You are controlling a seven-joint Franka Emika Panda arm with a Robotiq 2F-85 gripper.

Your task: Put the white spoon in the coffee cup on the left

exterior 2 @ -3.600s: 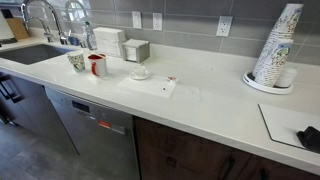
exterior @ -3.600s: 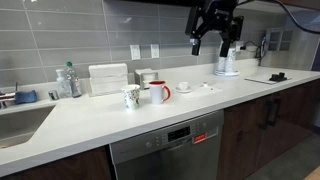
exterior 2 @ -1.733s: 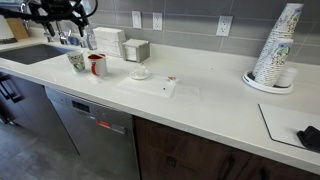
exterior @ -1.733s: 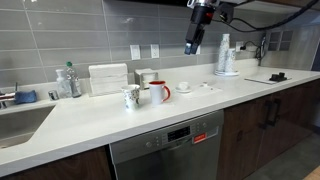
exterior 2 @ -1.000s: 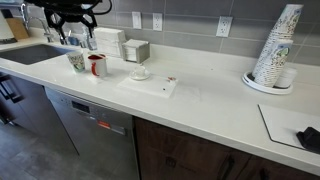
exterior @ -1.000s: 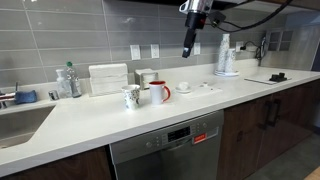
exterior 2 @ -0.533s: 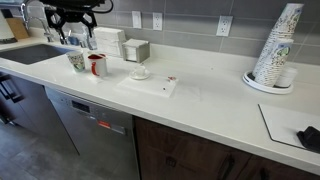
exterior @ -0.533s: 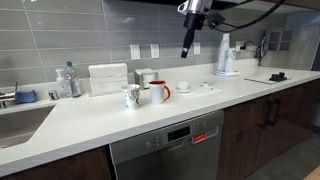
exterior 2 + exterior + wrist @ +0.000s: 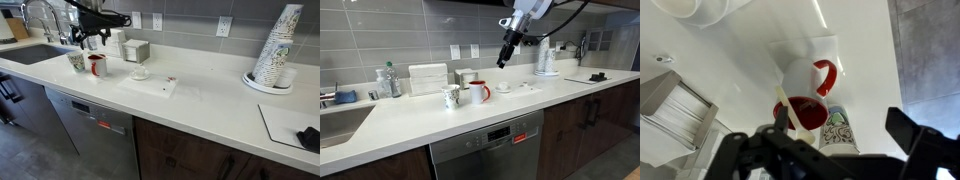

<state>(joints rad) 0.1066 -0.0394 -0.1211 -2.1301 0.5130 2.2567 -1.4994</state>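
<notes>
White spoon seemingly lying across rim of red mug, just beside coffee cup. Approach step: hovering above with gripper spread wide, empty. Next: descending, pinching thin handle squarely, lifting clear of rim.

Premises inspected: a kitchen. A long white counter runs along a grey tiled wall fitted with outlets, and a built-in dishwasher sits under the counter, below the gripper. A sink with a faucet lies well apart from the gripper along the counter, and a stack of paper cups stands well apart on its opposite side.
</notes>
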